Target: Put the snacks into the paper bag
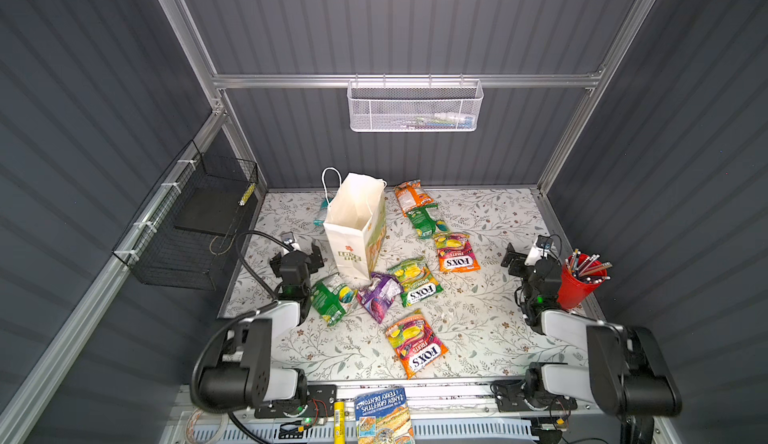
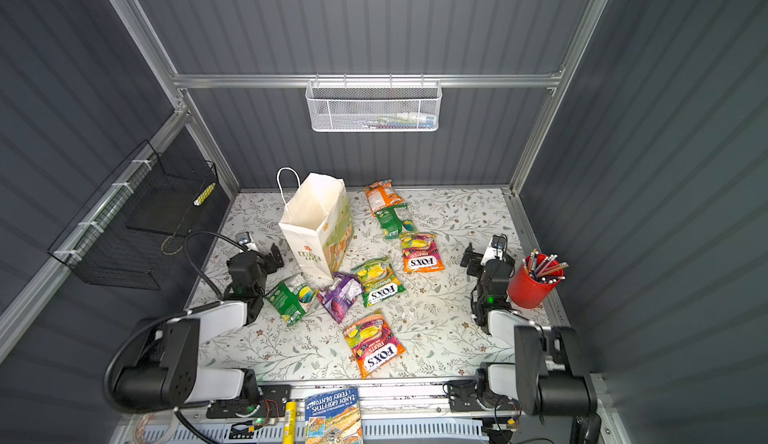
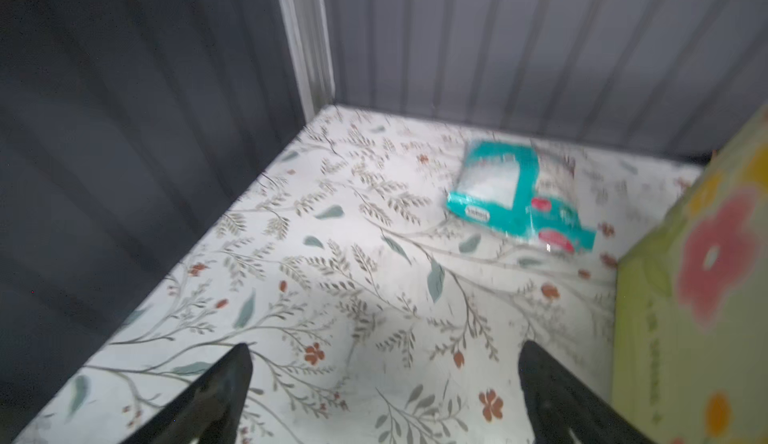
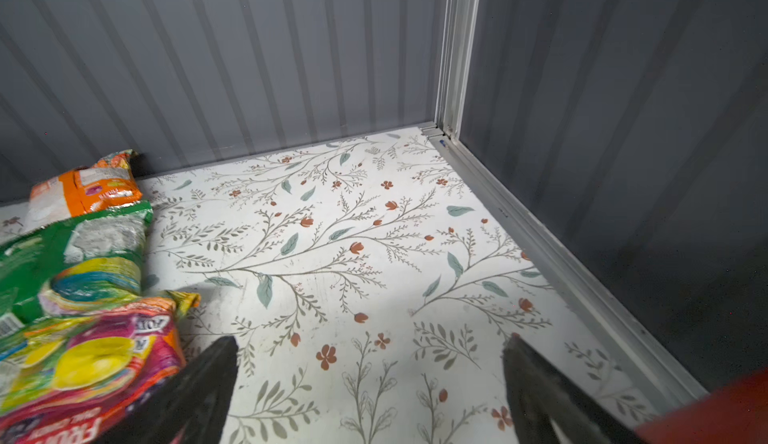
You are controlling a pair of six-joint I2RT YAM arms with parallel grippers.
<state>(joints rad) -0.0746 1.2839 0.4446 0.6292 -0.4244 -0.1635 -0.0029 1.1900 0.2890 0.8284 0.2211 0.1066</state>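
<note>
paper bag (image 1: 353, 234): upright, mouth open, toward the far-left corner of the tabletop (image 1: 478, 329); looks empty inside.
snacks: all out on the tabletop; teal packet (image 3: 519, 196) behind the bag near the far edge, green packet (image 1: 332, 298) and purple packet (image 1: 380, 296) at the bag's foot, the others spread from the far edge to the near edge.
left end effector (image 1: 303, 250): jaws wide, empty, just beside the bag.
right end effector (image 1: 524, 254): jaws wide, empty, by the red cup (image 1: 575, 288) at the right edge.
step: probably the first pick.
how: pinch the teal packet across a crinkled edge, lift it clear of the bag's rim, release over the mouth; don't nudge the light bag.
</note>
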